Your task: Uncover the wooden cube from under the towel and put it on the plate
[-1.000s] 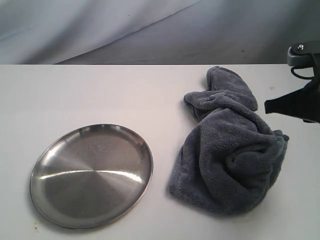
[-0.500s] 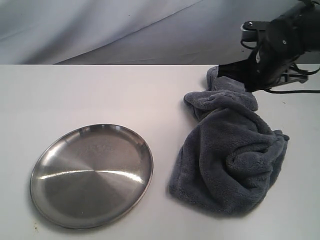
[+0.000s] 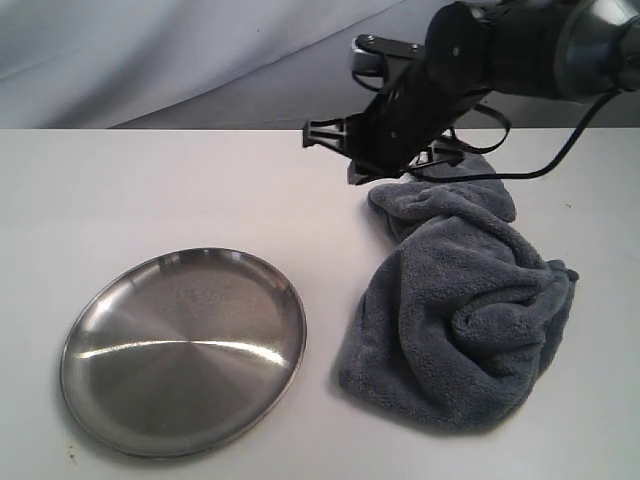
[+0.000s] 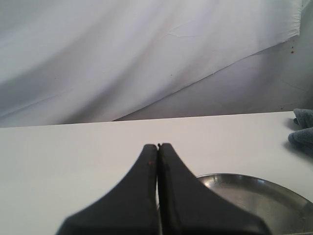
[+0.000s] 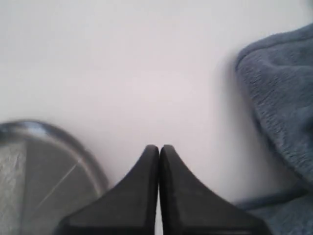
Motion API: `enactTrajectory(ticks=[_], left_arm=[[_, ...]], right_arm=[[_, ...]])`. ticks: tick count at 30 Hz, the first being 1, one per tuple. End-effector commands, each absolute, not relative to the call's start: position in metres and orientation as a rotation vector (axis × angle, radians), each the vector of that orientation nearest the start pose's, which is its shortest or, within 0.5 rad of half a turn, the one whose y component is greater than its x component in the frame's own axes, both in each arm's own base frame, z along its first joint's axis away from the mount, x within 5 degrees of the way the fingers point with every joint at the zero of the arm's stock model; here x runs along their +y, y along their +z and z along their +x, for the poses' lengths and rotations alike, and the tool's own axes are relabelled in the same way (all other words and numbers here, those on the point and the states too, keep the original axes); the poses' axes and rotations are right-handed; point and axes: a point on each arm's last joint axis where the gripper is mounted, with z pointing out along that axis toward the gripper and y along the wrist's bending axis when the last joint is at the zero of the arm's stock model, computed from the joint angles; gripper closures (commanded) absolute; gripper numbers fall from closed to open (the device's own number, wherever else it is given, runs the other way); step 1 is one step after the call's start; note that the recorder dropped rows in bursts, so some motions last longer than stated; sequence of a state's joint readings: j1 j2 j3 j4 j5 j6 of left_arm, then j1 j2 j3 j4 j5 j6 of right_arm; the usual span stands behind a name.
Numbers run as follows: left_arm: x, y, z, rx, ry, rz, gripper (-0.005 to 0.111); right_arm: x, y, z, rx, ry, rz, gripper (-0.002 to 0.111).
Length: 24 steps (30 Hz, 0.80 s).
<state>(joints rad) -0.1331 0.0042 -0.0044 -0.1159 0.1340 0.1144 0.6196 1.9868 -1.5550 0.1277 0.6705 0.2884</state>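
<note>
My right gripper (image 5: 159, 148), jaws shut and empty, has swung in over the far end of the towel (image 3: 460, 300); wooden cube unseen, plate (image 3: 185, 350) bare, so uncovering starts here

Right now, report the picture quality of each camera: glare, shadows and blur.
Exterior view: sharp, with a bright glare streak across the plate and a soft shadow at the edge of the towel. Left wrist view: the left gripper is crisp at its tips, blurred near the lens. Right wrist view: the right gripper is fairly crisp at its tips; the towel and plate rim are blurred.
</note>
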Motion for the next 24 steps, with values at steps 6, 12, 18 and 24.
enactTrajectory(ticks=[6, 12, 18, 24], left_arm=[[-0.009, 0.201, 0.056, 1.611, -0.123, 0.119, 0.107], [-0.009, 0.201, 0.056, 1.611, -0.123, 0.119, 0.107], [-0.009, 0.201, 0.056, 1.611, -0.123, 0.119, 0.107], [-0.009, 0.201, 0.056, 1.611, -0.123, 0.119, 0.107]], right_arm=[[0.291, 0.218, 0.301, 2.799, 0.329, -0.801, 0.108], [0.297, 0.212, 0.266, 2.828, 0.217, -0.979, 0.108], [0.275, 0.2, 0.231, 2.82, 0.184, -1.031, 0.108], [0.233, 0.199, 0.205, 2.802, 0.09, -0.989, 0.108]])
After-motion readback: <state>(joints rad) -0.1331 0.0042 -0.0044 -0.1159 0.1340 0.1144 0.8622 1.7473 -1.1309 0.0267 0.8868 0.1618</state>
